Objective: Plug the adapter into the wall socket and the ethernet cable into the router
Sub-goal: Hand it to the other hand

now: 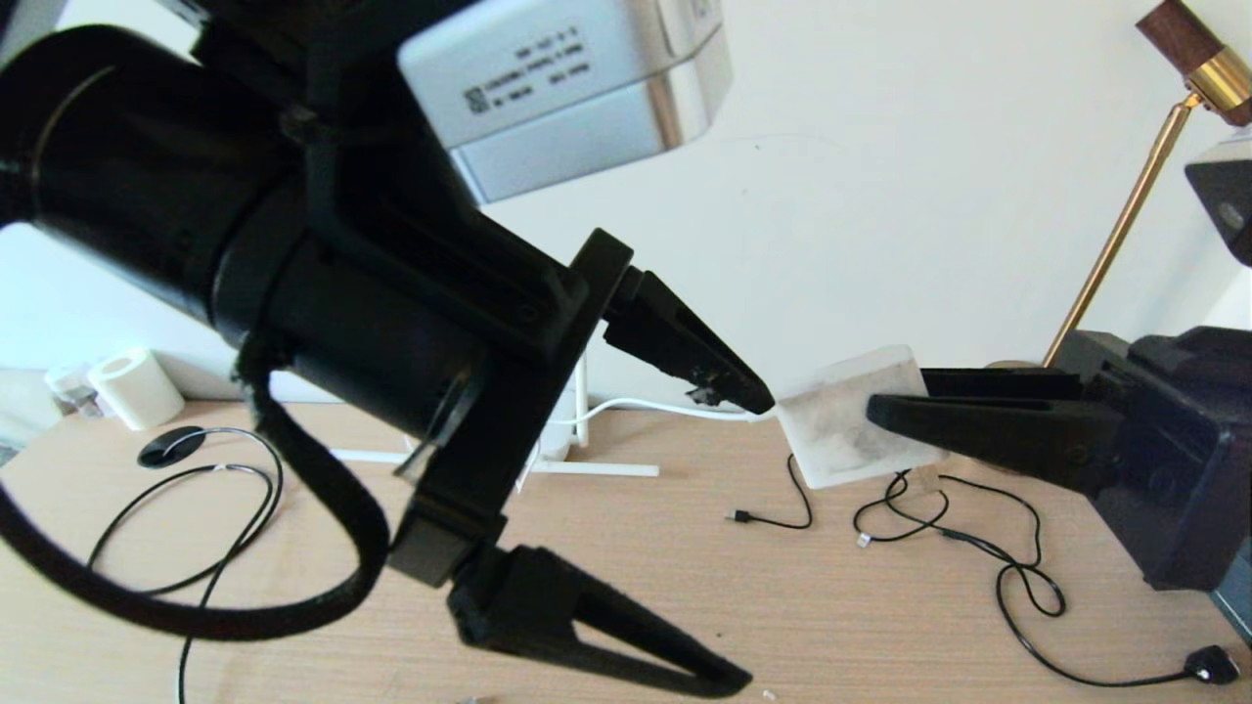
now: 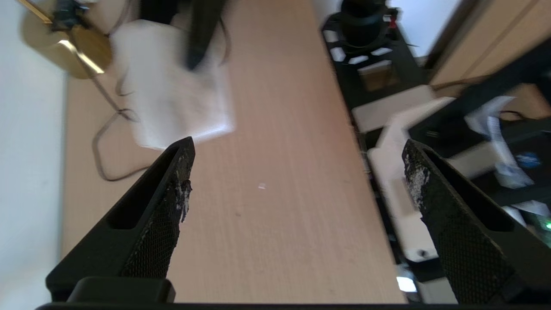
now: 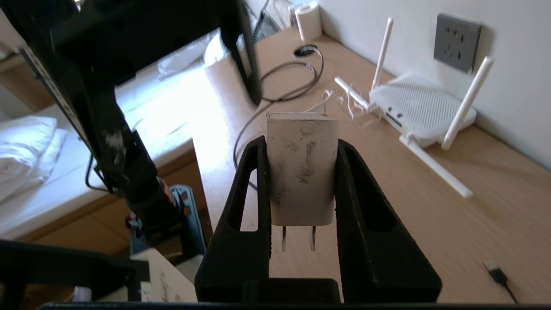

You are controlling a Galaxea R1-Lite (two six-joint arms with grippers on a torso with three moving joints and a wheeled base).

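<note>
The adapter [image 3: 301, 172], a smudged white block, sits clamped between the fingers of my right gripper [image 3: 301, 144], its two prongs pointing back toward the wrist. In the head view the right gripper [image 1: 885, 401] holds the adapter [image 1: 841, 430] above the desk at the right. My left gripper [image 1: 751, 540] hangs wide open with nothing in it, its upper fingertip just left of the adapter. The router [image 3: 417, 107] lies against the wall under the dark grey wall socket [image 3: 457, 42]. The ethernet cable [image 1: 245, 508] loops across the desk from its black disc [image 1: 171, 445].
Thin black USB cables [image 1: 1017, 577] sprawl on the desk [image 1: 636, 587] at the right. A white paper roll [image 1: 137, 388] stands at the back left, and a brass lamp [image 1: 1125, 215] at the back right. The left arm hides most of the router in the head view.
</note>
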